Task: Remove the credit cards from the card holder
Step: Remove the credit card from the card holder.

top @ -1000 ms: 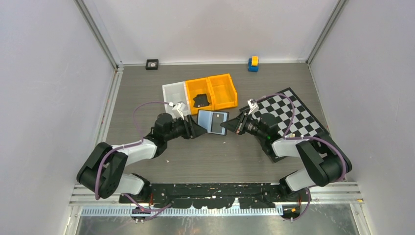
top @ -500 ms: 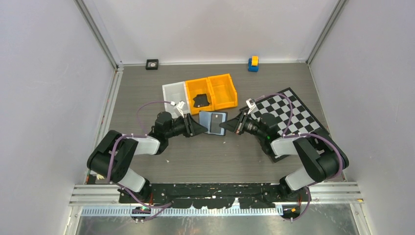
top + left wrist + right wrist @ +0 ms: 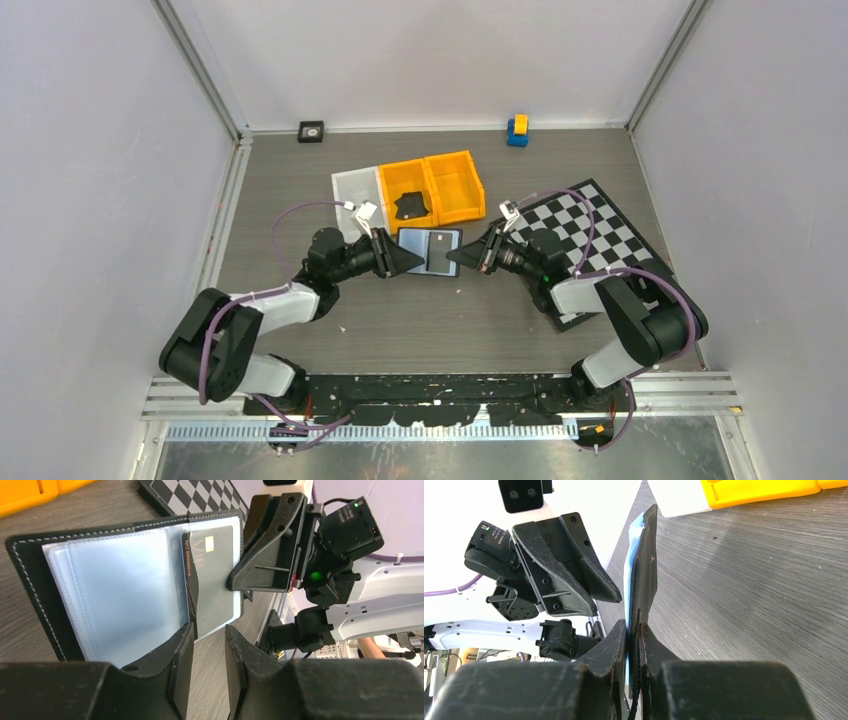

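Midway across the grey tabletop [image 3: 420, 330], left of the chequered board [image 3: 600, 225] and nearer than the orange bins [image 3: 455, 185], the card holder [image 3: 432, 248] is spread open. On its right edge the right pincer [image 3: 456, 258] is clamped tight. Near its middle the left pincer [image 3: 407, 262], parted narrowly, grips nothing. A credit card [image 3: 212, 575] sits in the right pocket.

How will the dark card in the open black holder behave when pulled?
Thin dark plastic credit card: likely stiff with slight flex, since its edge looks bowed. Smooth face, so probably slippery. Black folding card holder may flop; right hand pinches one edge.
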Controlling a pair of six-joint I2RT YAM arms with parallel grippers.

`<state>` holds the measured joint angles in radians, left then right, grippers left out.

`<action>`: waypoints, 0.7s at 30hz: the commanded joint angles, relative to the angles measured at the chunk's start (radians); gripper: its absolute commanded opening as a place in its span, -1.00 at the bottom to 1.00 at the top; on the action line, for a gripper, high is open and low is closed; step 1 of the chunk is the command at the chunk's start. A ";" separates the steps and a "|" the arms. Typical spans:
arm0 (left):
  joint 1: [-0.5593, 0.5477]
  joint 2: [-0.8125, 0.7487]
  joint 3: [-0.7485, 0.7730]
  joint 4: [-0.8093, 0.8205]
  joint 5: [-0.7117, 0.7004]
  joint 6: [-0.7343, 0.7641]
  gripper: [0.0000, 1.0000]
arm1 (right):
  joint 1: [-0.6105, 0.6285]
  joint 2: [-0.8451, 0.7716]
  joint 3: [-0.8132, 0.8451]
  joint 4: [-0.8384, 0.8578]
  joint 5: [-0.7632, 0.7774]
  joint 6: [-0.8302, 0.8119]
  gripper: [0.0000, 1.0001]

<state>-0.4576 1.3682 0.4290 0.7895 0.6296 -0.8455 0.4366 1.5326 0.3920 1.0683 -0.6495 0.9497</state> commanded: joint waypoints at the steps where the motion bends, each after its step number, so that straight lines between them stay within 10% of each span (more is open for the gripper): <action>1: -0.015 0.021 0.022 -0.010 0.027 0.022 -0.40 | 0.004 0.008 0.041 0.060 -0.022 0.007 -0.99; 21: 0.007 0.158 0.017 0.290 0.160 -0.141 -0.61 | 0.013 0.012 0.044 0.095 -0.068 0.035 -0.99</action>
<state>-0.4675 1.5185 0.4431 0.8940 0.7261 -0.9234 0.4431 1.5448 0.4023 1.0733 -0.6861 0.9619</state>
